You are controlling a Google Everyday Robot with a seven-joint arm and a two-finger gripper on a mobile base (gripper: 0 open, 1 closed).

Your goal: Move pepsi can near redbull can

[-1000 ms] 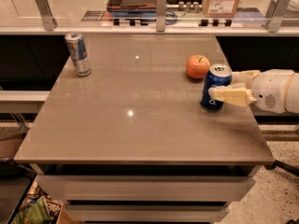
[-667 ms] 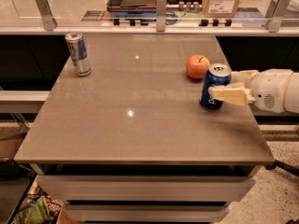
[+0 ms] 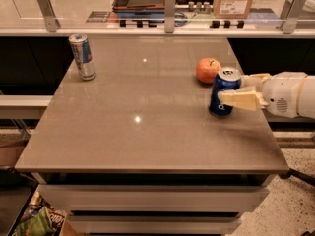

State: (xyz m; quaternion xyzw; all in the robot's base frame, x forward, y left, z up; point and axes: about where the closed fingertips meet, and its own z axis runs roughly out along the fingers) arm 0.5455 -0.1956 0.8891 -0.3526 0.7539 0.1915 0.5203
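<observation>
Table (image 3: 147, 146) right edge: hand (image 3: 233, 89) grips pepsi can (image 3: 223, 84); redbull can (image 3: 82, 56) far-left.

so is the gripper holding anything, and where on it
The gripper, at the right, holds the dark blue pepsi can by its sides, around mid-height.

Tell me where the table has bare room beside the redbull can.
Bare table runs from the redbull can across the middle and front. Crowded only at the right edge, where the gripper grips the pepsi can beside the orange fruit.
</observation>
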